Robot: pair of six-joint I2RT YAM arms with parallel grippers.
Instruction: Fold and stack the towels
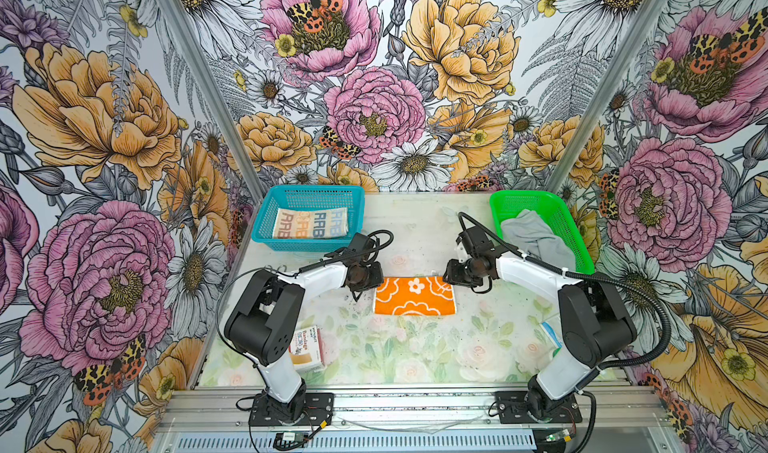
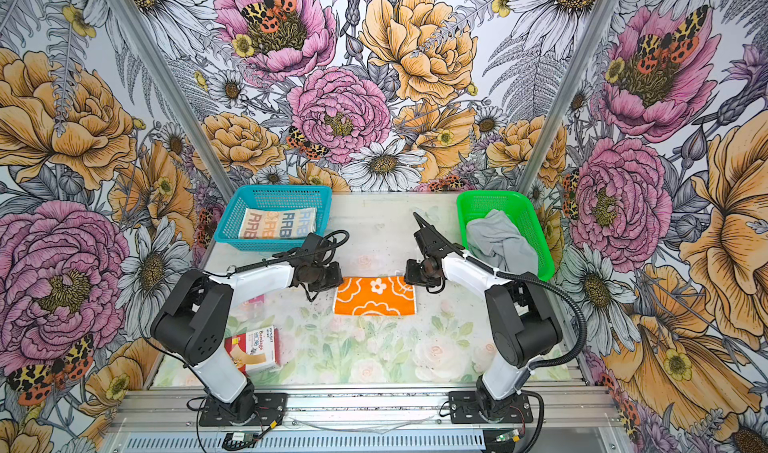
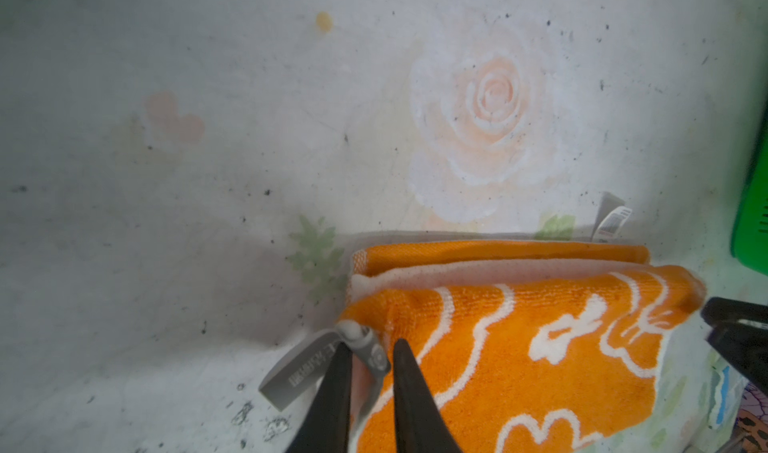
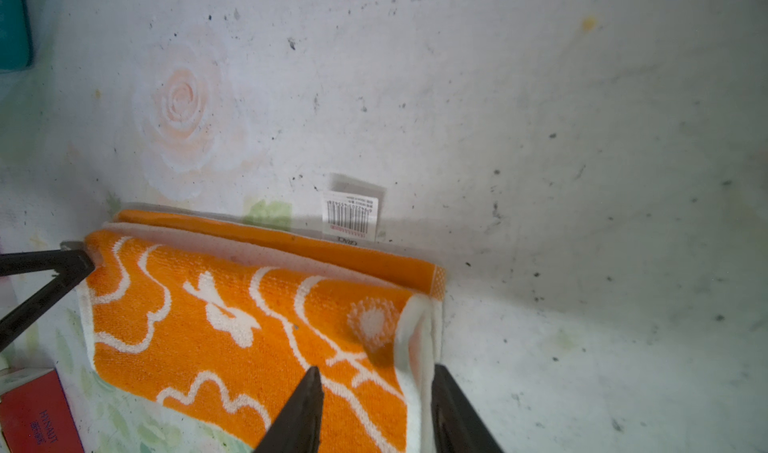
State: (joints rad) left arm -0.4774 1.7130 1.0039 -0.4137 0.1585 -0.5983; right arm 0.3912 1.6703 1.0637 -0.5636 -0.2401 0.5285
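The orange towel (image 1: 414, 296) (image 2: 374, 296) with white flowers lies folded on the table's middle. My left gripper (image 1: 378, 285) (image 3: 372, 347) is at its left far corner, jaws pinched on the towel's edge and its grey loop tag (image 3: 303, 372). At the right far corner my right gripper (image 1: 446, 278) (image 4: 376, 370) stands open, straddling the towel's white side edge (image 4: 419, 347). The cream lettered towel (image 1: 309, 223) lies folded in the blue basket (image 1: 316, 189). In the green basket (image 1: 577, 239) sits the grey towel (image 1: 534, 235), crumpled.
A red-and-white bandage box (image 1: 309, 349) lies at the front left by the left arm's base. A white-and-blue packet (image 1: 550, 332) shows beside the right arm. A barcode label (image 4: 350, 216) sticks out from the orange towel's far edge.
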